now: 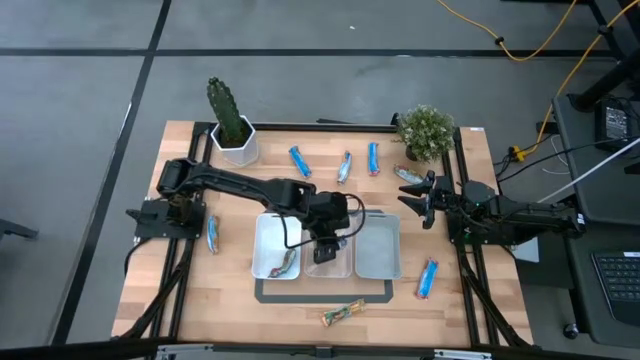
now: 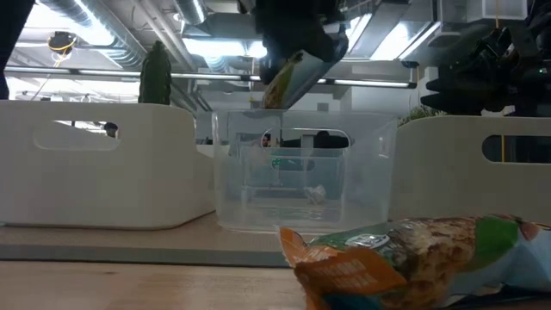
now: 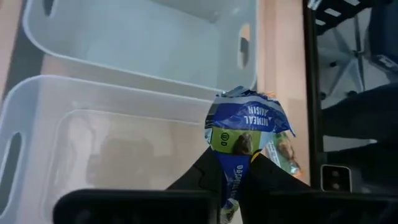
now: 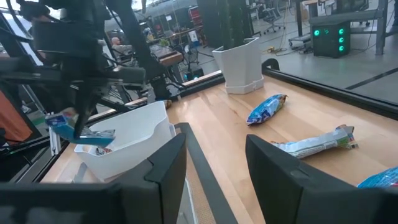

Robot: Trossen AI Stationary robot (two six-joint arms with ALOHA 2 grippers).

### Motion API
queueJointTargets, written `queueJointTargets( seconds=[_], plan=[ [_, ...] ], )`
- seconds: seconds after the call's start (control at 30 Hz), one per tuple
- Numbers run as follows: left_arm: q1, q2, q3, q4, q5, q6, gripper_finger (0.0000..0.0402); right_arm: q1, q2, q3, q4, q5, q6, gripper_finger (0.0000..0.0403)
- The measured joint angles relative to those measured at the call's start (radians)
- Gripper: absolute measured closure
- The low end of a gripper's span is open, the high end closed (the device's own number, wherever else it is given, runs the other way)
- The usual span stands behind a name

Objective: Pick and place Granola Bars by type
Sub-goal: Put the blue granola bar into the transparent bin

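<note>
My left gripper hangs over the clear middle tray, shut on a blue granola bar. In the low view the bar is above that tray. A greenish-gold bar lies in the left tray. The right tray shows no bar. Loose bars lie flat on the table: blue ones, silvery ones and a greenish-gold one. My right gripper waits open at the table's right side. My left gripper pinches the blue bar between its two fingers by the middle of the wrapper. The fingers slant downward from the table's left. The bar sticks out on both sides of the fingers, crumpled, and is lifted clear above the middle tray.
A cactus in a white pot and a bushy plant stand at the table's far edge. A dark mat outline frames the trays. Bare wood lies on the near side of the trays, around the greenish-gold bar.
</note>
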Motion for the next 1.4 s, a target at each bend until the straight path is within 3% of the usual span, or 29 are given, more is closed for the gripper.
queueJointTargets(
  seconds=[0.17, 0.4, 0.6, 0.73, 1.0, 1.13, 1.4],
  plan=[
    [0.0, 0.0, 0.0, -0.005, -0.003, -0.039, 0.0355, 0.0, 0.0, 0.0, 0.0, 0.0, 0.0, 0.0235],
    [0.001, -0.009, 0.001, -0.011, -0.003, -0.035, 0.027, 0.0, 0.0, 0.0, 0.0, 0.0, -0.002, 0.0235],
    [0.029, -0.039, 0.105, -0.112, -0.014, -0.039, 0.022, 0.0, 0.0, 0.0, 0.0, 0.0, -0.026, 0.0235],
    [0.06, -0.084, 0.217, -0.205, -0.099, 0.036, 0.0221, 0.0, 0.0, 0.0, 0.0, -0.002, -0.026, 0.0235],
    [0.175, -0.157, 0.401, -0.482, -0.401, 0.249, 0.0232, 0.0, 0.0, 0.0, 0.002, -0.007, -0.023, 0.0235],
    [0.279, -0.158, 0.463, -0.603, -0.461, 0.18, 0.0233, 0.0, 0.0, 0.0, 0.001, -0.007, -0.028, 0.0235],
    [0.496, -0.119, 0.462, -0.626, -0.525, 0.021, 0.0233, 0.0, 0.0, 0.0, 0.004, 0.029, -0.081, 0.0235]
  ],
)
